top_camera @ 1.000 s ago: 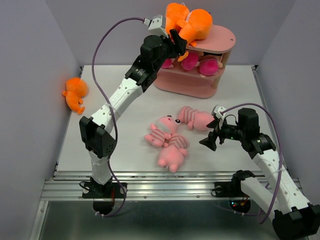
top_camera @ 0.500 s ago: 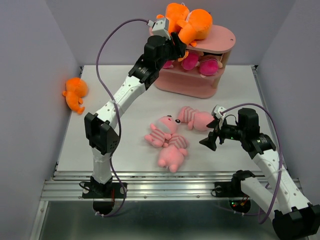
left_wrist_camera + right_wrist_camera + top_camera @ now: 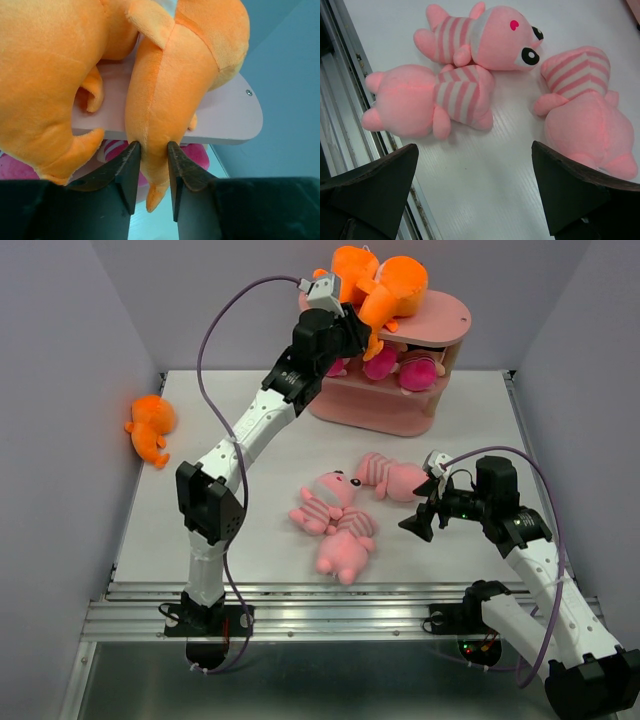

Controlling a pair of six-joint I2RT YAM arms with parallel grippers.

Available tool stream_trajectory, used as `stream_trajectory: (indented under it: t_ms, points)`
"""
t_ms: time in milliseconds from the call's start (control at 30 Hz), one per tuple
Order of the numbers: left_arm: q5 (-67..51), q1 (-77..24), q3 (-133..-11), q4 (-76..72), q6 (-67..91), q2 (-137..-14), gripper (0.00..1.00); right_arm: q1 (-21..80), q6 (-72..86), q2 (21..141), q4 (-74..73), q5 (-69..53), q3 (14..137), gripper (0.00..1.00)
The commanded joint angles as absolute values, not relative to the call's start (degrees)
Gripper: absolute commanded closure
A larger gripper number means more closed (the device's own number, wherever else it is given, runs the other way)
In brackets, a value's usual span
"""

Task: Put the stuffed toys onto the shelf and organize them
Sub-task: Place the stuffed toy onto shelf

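The pink shelf [image 3: 450, 315] stands at the back of the table. Two orange monsters [image 3: 400, 290] lie on its top tier, and magenta dolls [image 3: 420, 370] sit on the middle tier. My left gripper [image 3: 350, 335] is shut on the lower end of one orange monster [image 3: 175, 85], which rests on the shelf top [image 3: 235, 115]. A third orange monster [image 3: 152, 425] lies at the table's far left. Three pink striped pigs [image 3: 335, 520] lie mid-table, also in the right wrist view [image 3: 485, 40]. My right gripper [image 3: 420, 523] is open and empty beside them.
Grey walls enclose the white table on three sides. A metal rail [image 3: 330, 615] runs along the near edge. The left arm's purple cable [image 3: 205, 350] loops over the left half of the table.
My left gripper has pushed slightly right and toward the shelf with the orange monster. The right arm has not moved.
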State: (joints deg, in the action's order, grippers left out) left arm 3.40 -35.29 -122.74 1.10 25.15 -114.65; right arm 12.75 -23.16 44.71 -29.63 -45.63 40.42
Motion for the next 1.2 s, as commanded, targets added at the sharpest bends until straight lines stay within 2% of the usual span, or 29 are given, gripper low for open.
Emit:
stream_trajectory:
  t_ms: [0, 333, 1000, 1167]
  points:
    - [2.8, -35.2, -126.7, -1.7, 25.6, -114.9, 0.69, 12.7, -23.9, 44.4, -29.4, -46.3, 40.8, 0.0]
    - [2.4, -35.3, -127.8, -3.6, 25.1, -115.8, 0.81, 12.7, -24.0, 44.4, -29.4, -46.4, 40.8, 0.0]
    - [2.6, -35.3, -129.2, -7.6, 24.9, -117.3, 0.86, 12.7, -24.1, 44.7, -29.6, -46.4, 40.8, 0.0]
    - [2.8, -35.3, -129.2, -8.1, 24.9, -117.7, 0.91, 12.7, -24.1, 44.8, -29.6, -46.4, 40.8, 0.0]
